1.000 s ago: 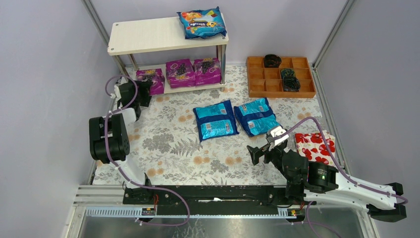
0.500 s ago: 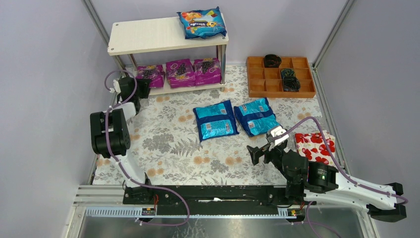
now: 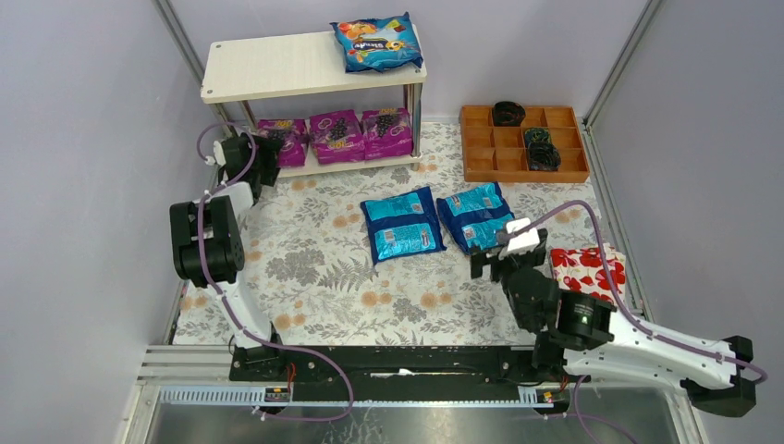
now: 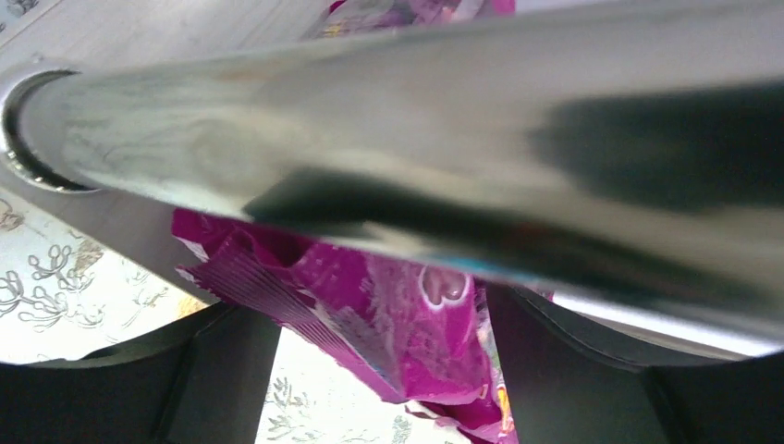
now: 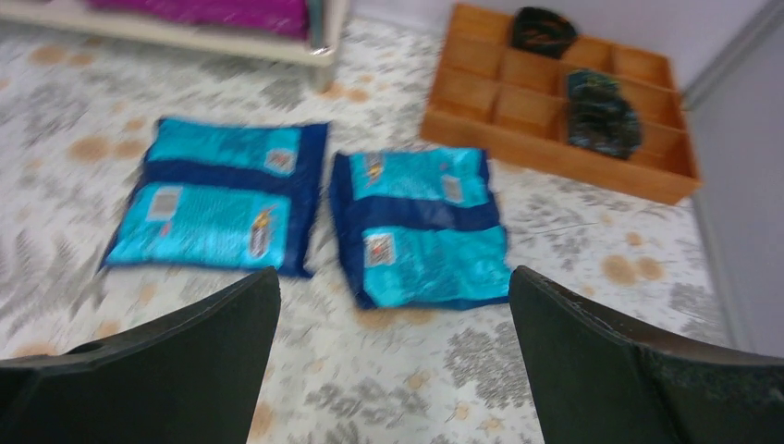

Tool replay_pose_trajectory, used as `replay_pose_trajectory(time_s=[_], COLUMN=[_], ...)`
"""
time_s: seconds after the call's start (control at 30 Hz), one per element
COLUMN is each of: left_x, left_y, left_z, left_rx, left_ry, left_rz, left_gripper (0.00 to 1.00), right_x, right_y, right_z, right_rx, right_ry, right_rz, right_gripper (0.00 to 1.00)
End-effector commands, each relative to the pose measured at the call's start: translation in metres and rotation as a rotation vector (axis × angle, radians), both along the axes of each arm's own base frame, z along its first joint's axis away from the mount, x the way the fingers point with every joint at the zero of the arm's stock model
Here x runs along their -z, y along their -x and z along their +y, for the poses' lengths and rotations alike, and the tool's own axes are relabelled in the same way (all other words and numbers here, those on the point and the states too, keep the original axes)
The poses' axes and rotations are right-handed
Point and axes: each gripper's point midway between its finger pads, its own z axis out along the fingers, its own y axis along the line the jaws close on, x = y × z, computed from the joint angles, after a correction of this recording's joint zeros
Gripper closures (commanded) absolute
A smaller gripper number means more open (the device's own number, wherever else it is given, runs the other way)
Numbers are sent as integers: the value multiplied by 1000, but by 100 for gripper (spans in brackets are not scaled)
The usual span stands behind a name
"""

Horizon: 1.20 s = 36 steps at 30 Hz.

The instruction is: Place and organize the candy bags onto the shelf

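Note:
The shelf (image 3: 277, 67) stands at the back left. One blue candy bag (image 3: 377, 42) lies on its top board. Three purple candy bags (image 3: 336, 136) sit in a row on the lower board. My left gripper (image 3: 270, 155) is at the leftmost purple bag (image 3: 283, 139), open. In the left wrist view that bag's end (image 4: 407, 324) hangs between the spread fingers of the left gripper (image 4: 384, 370), under a silver shelf leg (image 4: 416, 139). Two blue bags (image 3: 401, 225) (image 3: 476, 215) lie flat on the table. My right gripper (image 3: 496, 265) hovers open just before the right blue bag (image 5: 421, 227).
An orange compartment tray (image 3: 525, 143) with dark items stands at the back right. A white packet with red flowers (image 3: 592, 271) lies at the right, beside the right arm. The table wears a floral cloth (image 3: 314, 268); walls close in on both sides.
The leftmost purple bag went from the shelf's front edge back onto the lower board, my left gripper following it. My right gripper moved forward toward the right blue bag.

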Motion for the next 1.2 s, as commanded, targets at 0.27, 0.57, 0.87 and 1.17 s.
replay_pose_trajectory(time_s=[0.27,0.57,0.87,1.17], left_x=[-30,-26,-37,-70], left_y=[8,27,40,69], left_z=[-4,-15,-23,-24], left_rx=[116,184,256,307], left_ry=[-112,-128,-172,-210], left_rz=[19,47,45,-44], left_gripper=[1,1,1,1], right_x=[24,70,74,79], right_y=[-112,-128,-128,-125], right_z=[-37,-34,-43,-23], right_rx=[290,278,298,179], right_ry=[-184,-351,-289,-301], right_rz=[229,404,405,428], right_gripper=[0,0,0,0])
